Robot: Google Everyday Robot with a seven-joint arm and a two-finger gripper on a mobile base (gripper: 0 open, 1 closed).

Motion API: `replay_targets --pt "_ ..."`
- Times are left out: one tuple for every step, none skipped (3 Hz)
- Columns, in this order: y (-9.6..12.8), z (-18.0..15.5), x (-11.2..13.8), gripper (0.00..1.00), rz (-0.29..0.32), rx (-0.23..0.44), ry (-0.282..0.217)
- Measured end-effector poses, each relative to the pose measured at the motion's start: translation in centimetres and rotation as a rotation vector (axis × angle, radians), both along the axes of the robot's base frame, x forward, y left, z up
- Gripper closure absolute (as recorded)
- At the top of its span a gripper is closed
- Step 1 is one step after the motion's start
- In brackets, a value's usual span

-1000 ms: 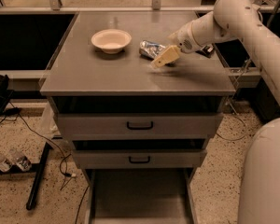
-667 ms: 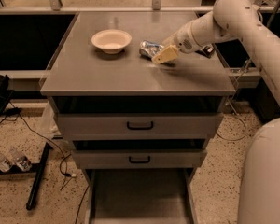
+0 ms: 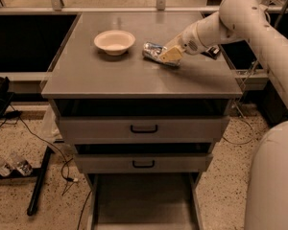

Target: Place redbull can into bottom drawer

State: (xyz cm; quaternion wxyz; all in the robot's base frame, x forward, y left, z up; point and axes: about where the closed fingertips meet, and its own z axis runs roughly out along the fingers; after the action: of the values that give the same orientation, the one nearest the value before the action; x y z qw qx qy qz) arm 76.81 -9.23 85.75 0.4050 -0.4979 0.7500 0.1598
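The redbull can (image 3: 151, 51), a small shiny silver-blue cylinder, lies on its side on the grey cabinet top (image 3: 134, 73), just right of the white bowl (image 3: 114, 41). My gripper (image 3: 170, 55) reaches in from the right and sits at the can's right end, covering part of it. The bottom drawer (image 3: 144, 202) is pulled out at the foot of the cabinet, and its plain grey floor is bare.
Two upper drawers with black handles (image 3: 144, 128) are closed above the open one. A dark flat bar (image 3: 212, 51) lies behind my arm on the cabinet top. Cables and a black stand leg (image 3: 41, 181) lie on the speckled floor at the left.
My gripper has shifted slightly back, closer onto the can's right end. The can, bowl and drawers have not moved.
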Motion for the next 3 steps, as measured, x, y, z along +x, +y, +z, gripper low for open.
replay_targets --pt "0.0 0.0 0.0 1.00 0.000 0.000 0.001" --pt "0.1 -0.2 -0.1 1.00 0.002 0.001 0.008" --pt "-0.4 -0.1 -1.3 1.00 -0.003 -0.007 0.031"
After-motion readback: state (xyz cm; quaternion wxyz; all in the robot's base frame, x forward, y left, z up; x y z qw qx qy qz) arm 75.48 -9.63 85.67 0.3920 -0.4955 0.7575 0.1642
